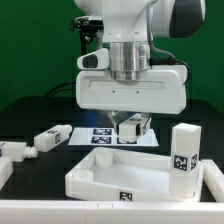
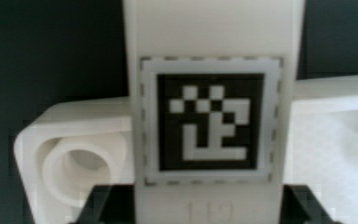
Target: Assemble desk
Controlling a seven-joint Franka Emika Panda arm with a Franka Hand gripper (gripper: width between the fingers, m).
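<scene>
The end effector (image 1: pixel 128 124) is clamped on the held leg (image 2: pixel 202 90). Its dark fingers (image 2: pixel 101 205) press either side of this tagged white block, which lies level above the far edge of the tabletop (image 1: pixel 100 172). In the wrist view a round socket (image 2: pixel 73 168) in a corner of the tabletop shows just beside the block; whether the two touch cannot be told. The upright leg (image 1: pixel 184 150) stands at the tabletop's corner on the exterior view's right. Two loose legs (image 1: pixel 50 137) lie on the dark table (image 1: pixel 30 200) off the tabletop's opposite side, and the marker board (image 1: pixel 100 138) lies behind the tabletop.
</scene>
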